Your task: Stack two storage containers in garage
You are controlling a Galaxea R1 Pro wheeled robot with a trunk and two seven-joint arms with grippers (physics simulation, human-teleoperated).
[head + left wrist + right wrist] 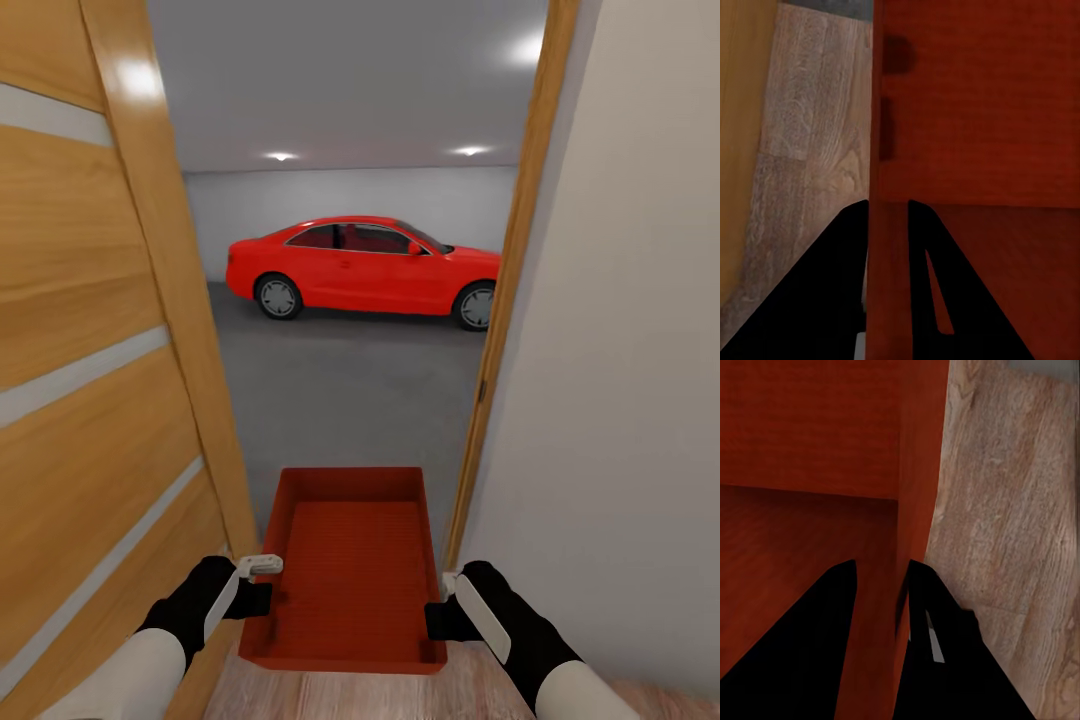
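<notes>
A red-orange storage container (350, 570) hangs in front of me in the head view, lidless and empty, held level between both arms. My left gripper (262, 598) is shut on its left wall, and the left wrist view has the black fingers (832, 292) straddling that thin wall (889, 285). On the opposite side my right gripper (438, 618) is shut on the right wall, with its fingers (802, 637) either side of the wall (881, 645). Through the doorway lies the garage, its floor (350, 390) dark grey.
An open wooden door (100, 380) stands close on my left and a wooden door frame (505, 300) with a beige wall (620, 350) on my right. A red car (365, 265) is parked at the garage's far wall. Wood-plank flooring (400, 695) is under me.
</notes>
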